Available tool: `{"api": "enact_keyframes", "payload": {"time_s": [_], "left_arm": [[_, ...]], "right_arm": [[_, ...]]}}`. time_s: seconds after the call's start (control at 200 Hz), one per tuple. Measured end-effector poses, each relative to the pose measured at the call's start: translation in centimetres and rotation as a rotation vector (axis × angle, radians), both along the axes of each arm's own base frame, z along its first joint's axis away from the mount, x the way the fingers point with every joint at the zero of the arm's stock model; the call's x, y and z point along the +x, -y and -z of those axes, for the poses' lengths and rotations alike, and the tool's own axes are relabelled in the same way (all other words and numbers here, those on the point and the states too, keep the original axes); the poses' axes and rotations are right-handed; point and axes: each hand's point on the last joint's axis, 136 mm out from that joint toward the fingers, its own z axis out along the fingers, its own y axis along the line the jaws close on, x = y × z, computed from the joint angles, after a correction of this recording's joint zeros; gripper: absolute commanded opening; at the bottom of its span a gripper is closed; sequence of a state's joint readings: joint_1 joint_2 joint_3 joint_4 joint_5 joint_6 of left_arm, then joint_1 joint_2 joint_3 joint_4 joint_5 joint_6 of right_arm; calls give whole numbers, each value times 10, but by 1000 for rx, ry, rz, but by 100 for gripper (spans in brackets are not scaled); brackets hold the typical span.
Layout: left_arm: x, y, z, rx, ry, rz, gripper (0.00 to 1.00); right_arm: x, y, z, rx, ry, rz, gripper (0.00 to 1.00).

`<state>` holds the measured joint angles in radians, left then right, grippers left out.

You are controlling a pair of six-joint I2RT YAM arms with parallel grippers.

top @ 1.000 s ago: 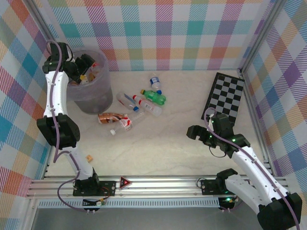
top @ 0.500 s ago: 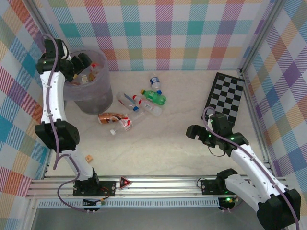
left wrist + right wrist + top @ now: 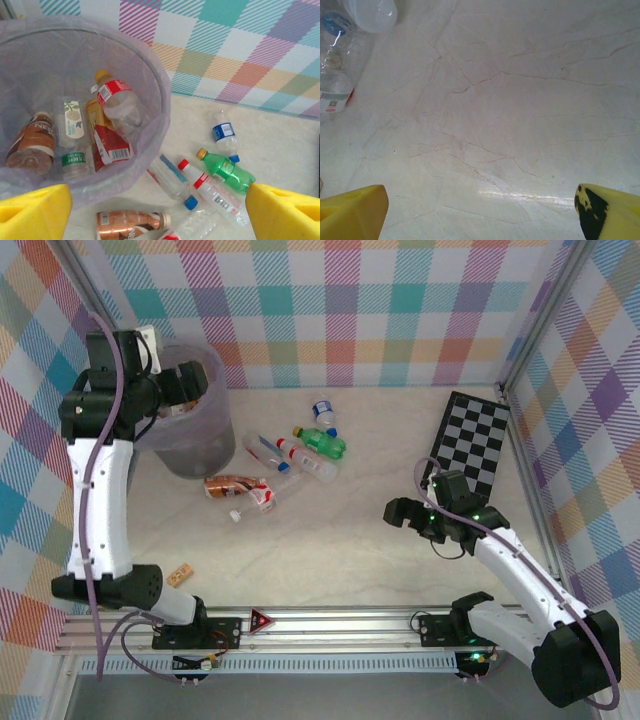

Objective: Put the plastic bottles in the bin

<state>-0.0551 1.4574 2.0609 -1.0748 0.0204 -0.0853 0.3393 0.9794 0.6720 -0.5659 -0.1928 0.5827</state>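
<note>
At lower right the right hand (image 3: 398, 512) hangs wide open and empty over bare counter (image 3: 340, 560). Mid-frame, loose bottles (image 3: 290, 455) lie crowded, some touching, so closing on one could nudge or roll its neighbours. At upper left the left hand (image 3: 192, 383), fingers spread and empty, hovers over the bin (image 3: 185, 450), which holds several bottles; a low exit might catch the rim and tip it
</note>
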Motion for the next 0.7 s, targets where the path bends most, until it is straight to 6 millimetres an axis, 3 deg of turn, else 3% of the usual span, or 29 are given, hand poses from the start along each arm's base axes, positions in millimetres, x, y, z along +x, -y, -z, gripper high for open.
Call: {"api": "enact_keyframes", "payload": {"time_s": [0.165, 0.295, 0.41, 0.7], "left_arm": [[-32, 39, -10, 78, 42, 122, 87], [-50, 71, 3, 132, 23, 226, 87], [-54, 88, 32, 175, -41, 288, 86], [-56, 128, 128, 197, -224, 427, 86]], "right_arm": [[6, -2, -3, -3, 5, -6, 96], [8, -3, -3, -7, 6, -11, 96], [9, -3, -4, -6, 8, -11, 96], [9, -3, -4, -3, 8, -12, 96]]}}
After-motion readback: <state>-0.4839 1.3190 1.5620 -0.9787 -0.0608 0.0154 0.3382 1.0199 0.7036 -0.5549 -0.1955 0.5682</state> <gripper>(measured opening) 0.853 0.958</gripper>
